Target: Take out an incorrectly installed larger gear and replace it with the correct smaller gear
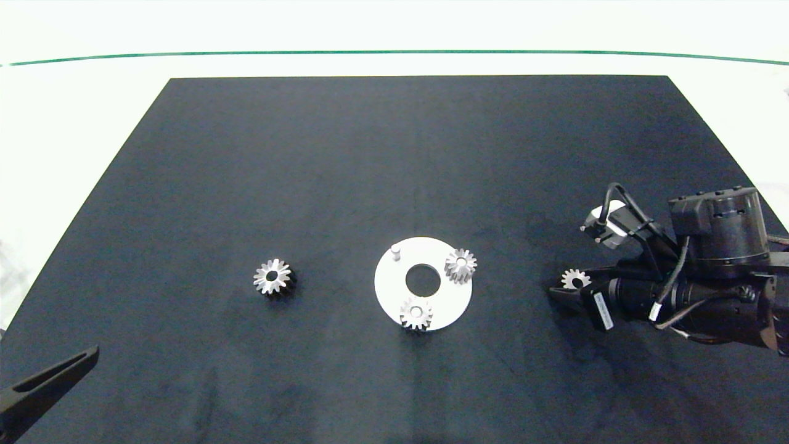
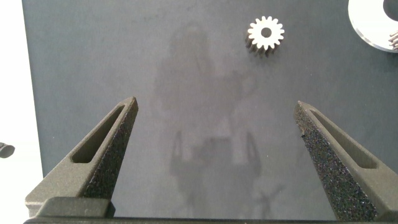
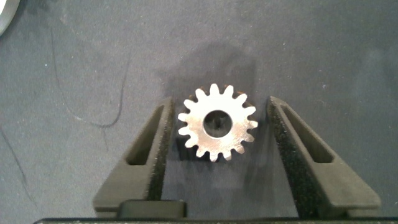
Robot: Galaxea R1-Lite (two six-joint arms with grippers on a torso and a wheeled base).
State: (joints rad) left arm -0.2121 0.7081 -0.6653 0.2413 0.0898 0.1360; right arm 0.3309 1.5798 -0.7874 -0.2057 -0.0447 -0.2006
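Right wrist view showed the right gripper [image 3: 217,140] spread around the smaller gear [image 3: 217,122], flat on the tabletop [image 1: 394,154], untouched. Left gripper [image 2: 217,149] hung spread, well apart from the larger gear [image 1: 273,276].

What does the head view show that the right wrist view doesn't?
Only the head view shows the larger gear lying alone on the mat, the white disc with two gears and a bare pin, and the left gripper at the mat's near left corner. Only the right wrist view shows the gaps between the right gripper and the smaller gear. Both show that gear on the mat.
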